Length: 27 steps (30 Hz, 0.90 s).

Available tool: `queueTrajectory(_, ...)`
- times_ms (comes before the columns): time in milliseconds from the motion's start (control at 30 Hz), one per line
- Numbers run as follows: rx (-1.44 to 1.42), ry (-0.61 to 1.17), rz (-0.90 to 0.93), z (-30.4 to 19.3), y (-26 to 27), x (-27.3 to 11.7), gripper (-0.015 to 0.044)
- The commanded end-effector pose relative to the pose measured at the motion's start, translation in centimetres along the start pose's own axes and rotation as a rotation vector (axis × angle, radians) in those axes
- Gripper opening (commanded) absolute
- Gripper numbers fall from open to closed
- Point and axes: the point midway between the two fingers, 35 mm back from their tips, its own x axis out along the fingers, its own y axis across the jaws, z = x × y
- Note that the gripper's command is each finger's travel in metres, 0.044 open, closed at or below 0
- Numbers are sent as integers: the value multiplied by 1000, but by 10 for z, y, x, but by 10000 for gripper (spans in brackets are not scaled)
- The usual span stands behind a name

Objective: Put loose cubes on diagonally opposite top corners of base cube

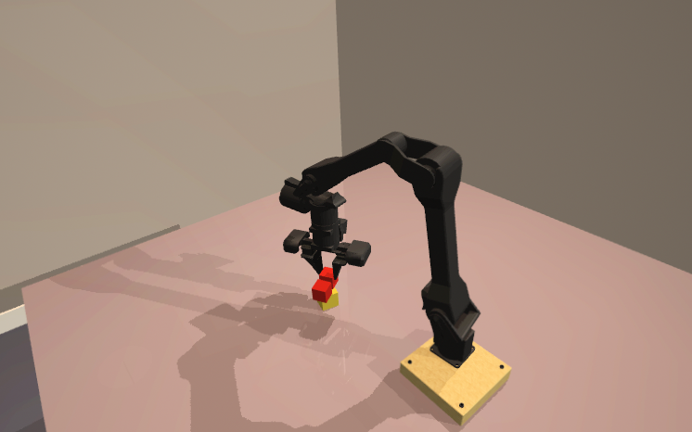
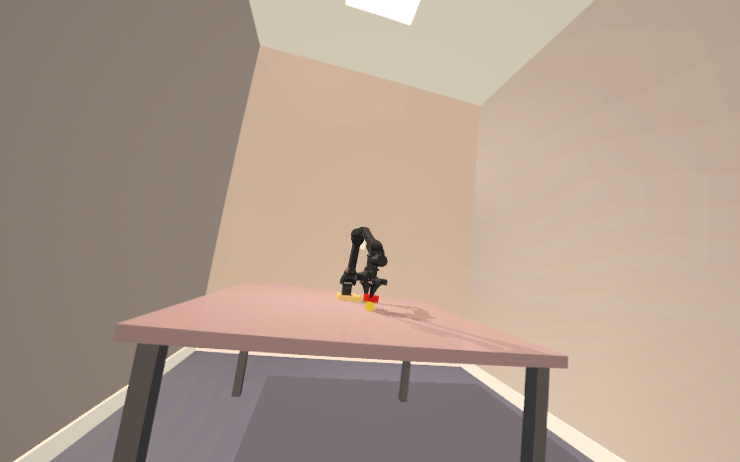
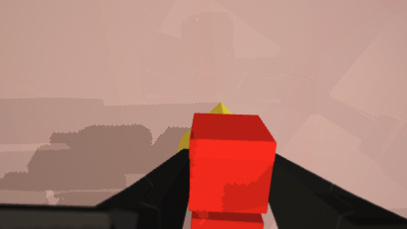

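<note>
Pink table (image 1: 553, 289) (image 2: 281, 321) (image 3: 74, 49), supporting all. Black arm (image 1: 440, 235) (image 2: 353, 258), one, bent above it. Gripper (image 1: 328, 272) (image 2: 369, 293) (image 3: 227, 159), pointing down, clasping one red cube (image 1: 327, 271) (image 2: 366, 297) (image 3: 232, 173). Second red cube (image 1: 321, 290) (image 2: 374, 298) (image 3: 227, 224), beside it, atop the yellow base cube (image 1: 329, 301) (image 2: 369, 306) (image 3: 220, 109).

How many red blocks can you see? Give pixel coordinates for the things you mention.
2. One red block (image 1: 328, 273) (image 3: 232, 178) is between the pincer's (image 1: 327, 271) (image 3: 231, 163) fingers. The other red block (image 1: 321, 290) (image 3: 227, 224) is right next to it, on top of the yellow block (image 1: 330, 301) (image 2: 369, 306) (image 3: 220, 108).
</note>
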Motion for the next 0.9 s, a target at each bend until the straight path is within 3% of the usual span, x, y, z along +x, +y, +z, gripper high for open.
queueTrajectory(0, -4, -1, -1, 0, 0, 2, 105)
queueTrajectory(467, -4, -1, -1, 0, 0, 2, 105)
queueTrajectory(600, -4, -1, -1, 0, 0, 2, 205)
queueTrajectory(867, 0, 0, 0, 0, 0, -6, 205)
